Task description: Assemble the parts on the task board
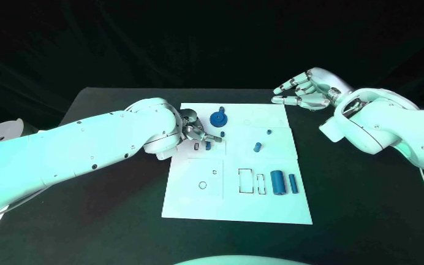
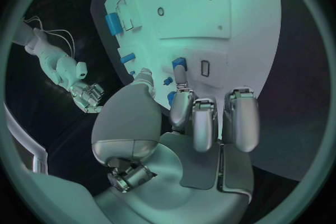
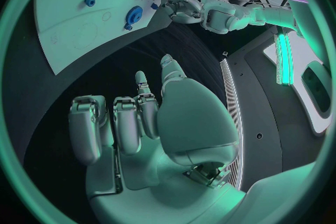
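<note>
On the near right of the task board [image 1: 199, 207] lie two blue cylinders [image 1: 277, 182]. Mid-board, the left robot hand [image 1: 196, 132] hovers over a small blue part [image 1: 208, 145]. Beyond, the right robot hand [image 1: 302, 92] hovers empty, fingers curled, off the far right corner.

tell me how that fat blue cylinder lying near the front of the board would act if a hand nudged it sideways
The blue cylinder lies on its side on the flat white task board, so a sideways nudge would probably set it rolling. The slimmer blue rod lies just beside it and might be knocked. It looks solid and rigid, so it likely would not bend.
</note>
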You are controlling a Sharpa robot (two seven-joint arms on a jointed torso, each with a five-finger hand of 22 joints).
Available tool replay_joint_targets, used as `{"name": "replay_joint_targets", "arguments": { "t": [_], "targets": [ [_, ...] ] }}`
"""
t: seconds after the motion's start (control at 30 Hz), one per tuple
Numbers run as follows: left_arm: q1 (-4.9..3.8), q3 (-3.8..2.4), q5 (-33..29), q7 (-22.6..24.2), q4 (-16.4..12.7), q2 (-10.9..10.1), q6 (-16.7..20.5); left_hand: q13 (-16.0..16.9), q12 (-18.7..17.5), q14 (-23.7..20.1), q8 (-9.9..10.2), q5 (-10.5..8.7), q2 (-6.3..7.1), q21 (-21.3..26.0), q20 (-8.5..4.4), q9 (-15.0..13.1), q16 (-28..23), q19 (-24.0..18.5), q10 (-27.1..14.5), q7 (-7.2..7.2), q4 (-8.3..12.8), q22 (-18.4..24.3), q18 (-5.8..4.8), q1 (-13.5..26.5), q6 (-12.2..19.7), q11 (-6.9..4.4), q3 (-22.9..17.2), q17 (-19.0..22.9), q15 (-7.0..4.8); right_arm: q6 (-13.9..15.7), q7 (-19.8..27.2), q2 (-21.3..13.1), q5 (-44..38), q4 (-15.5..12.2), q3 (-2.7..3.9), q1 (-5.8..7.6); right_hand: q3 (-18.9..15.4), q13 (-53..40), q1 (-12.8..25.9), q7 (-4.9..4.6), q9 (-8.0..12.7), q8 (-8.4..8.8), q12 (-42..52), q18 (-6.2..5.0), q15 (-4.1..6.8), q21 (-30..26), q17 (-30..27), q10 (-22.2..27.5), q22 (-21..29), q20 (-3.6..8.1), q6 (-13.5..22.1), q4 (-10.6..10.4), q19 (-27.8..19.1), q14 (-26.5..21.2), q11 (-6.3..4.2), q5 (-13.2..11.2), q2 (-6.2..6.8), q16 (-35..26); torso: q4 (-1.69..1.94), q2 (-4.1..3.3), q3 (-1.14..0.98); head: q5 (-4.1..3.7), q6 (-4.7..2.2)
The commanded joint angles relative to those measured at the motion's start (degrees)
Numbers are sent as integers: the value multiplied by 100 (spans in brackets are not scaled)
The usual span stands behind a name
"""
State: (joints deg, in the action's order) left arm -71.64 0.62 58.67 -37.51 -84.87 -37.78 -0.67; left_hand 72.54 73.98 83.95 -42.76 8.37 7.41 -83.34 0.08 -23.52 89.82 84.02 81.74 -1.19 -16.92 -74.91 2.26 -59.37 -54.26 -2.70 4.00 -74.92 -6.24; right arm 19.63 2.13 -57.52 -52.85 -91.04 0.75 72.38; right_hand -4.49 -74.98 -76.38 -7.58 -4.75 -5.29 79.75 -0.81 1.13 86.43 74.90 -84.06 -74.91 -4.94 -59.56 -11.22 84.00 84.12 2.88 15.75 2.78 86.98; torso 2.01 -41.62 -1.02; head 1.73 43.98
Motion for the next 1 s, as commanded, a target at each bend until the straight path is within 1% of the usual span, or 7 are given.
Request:
{"name": "replay_joint_targets", "arguments": {
  "t": [0.03, 0.17, 0.3, 0.4, 0.53, 0.7, 1.0],
  "targets": [
    [-88, -59, -652, 81, -71, -55, 214, -93, -88, 605, 112, -8, 56, 48, 51, 66, 18, 156, -71, -57, -4, -613, 15, -10, 152, 41, 123, -1508, 60, -88, 39, 33, 1, 39, -10, -22, -45, -1020, 67, 10, -8, -25, -22, -76, 39, -40, 983, -163, -872, 38, 48, -8, 253, 463, -25, 29, 3, -42, -3, -1, 0, 13, -34],
    [-199, -107, -773, 88, -93, -140, 94, -133, -118, 605, 206, -11, 70, 71, 81, 129, 18, 147, -98, -103, -2, -592, 20, -64, 224, 81, 173, -1508, 95, -96, 41, 55, 15, 71, -20, -42, -53, -1019, 71, 10, -8, -25, -24, -76, 39, -40, 980, -162, -871, 38, 49, -13, 253, 462, -25, 34, 2, -45, 1, -3, -4, 18, -57],
    [-344, -130, -749, 57, 10, -200, -369, -177, -148, 605, 296, -29, -62, 93, 119, 205, 18, 139, -126, -139, 10, -574, 25, -293, 221, 115, 109, -1508, 130, -96, 43, 62, 21, 88, -25, -54, -53, -1019, 71, 10, -8, -25, -24, -76, 39, -40, 980, -162, -871, 38, 49, -13, 253, 462, -25, 34, 2, -45, 6, -2, -6, 11, -72],
    [-468, -137, -606, 41, 223, -175, -758, -252, -210, 605, 362, -34, -250, 147, 141, 267, 18, 109, -174, -155, 58, -519, 41, -671, 200, 134, -95, -1508, 144, -89, 47, 64, 23, 97, -27, -58, -53, -1019, 71, 10, -8, -25, -24, -76, 39, -40, 980, -162, -871, 38, 49, -13, 253, 462, -25, 34, 2, -45, 1, -4, -4, 23, -85],
    [-575, -138, -492, 81, 609, -46, -935, -374, -316, 605, 502, -30, -258, 207, 167, 360, 18, 76, -246, -206, 23, -460, 57, -784, 251, 171, -234, -1508, 177, -76, 51, 63, 24, 105, -28, -61, -57, -1020, 73, 10, -8, -25, -20, -75, 39, -38, 987, -164, -874, 38, 50, -15, 255, 464, -25, 36, 0, -40, 2, -8, -5, 30, -102],
    [-658, -128, -207, 230, 1252, 250, -1035, -487, -414, 605, 632, -44, -271, 210, 196, 450, 18, 77, -311, -250, 14, -464, 56, -697, 299, 211, -194, -1508, 209, -59, 64, 70, 25, 105, -29, -62, -58, -1021, 72, 10, -8, -26, -18, -74, 39, -36, 987, -165, -878, 38, 50, -16, 257, 464, -25, 38, -2, -41, -7, -17, -1, 33, -136],
    [-725, -26, 127, 366, 1969, 617, -1600, -409, -328, 605, 687, -44, -347, 125, 209, 517, 18, 131, -242, -244, 29, -570, 29, -733, 207, 209, -189, -1508, 218, -52, 76, 86, 25, 104, -29, -62, -58, -1021, 72, 10, -8, -26, -18, -75, 39, -37, 986, -165, -877, 38, 50, -16, 256, 464, -25, 39, -3, -41, -9, -22, 7, 28, -122]
  ]
}}
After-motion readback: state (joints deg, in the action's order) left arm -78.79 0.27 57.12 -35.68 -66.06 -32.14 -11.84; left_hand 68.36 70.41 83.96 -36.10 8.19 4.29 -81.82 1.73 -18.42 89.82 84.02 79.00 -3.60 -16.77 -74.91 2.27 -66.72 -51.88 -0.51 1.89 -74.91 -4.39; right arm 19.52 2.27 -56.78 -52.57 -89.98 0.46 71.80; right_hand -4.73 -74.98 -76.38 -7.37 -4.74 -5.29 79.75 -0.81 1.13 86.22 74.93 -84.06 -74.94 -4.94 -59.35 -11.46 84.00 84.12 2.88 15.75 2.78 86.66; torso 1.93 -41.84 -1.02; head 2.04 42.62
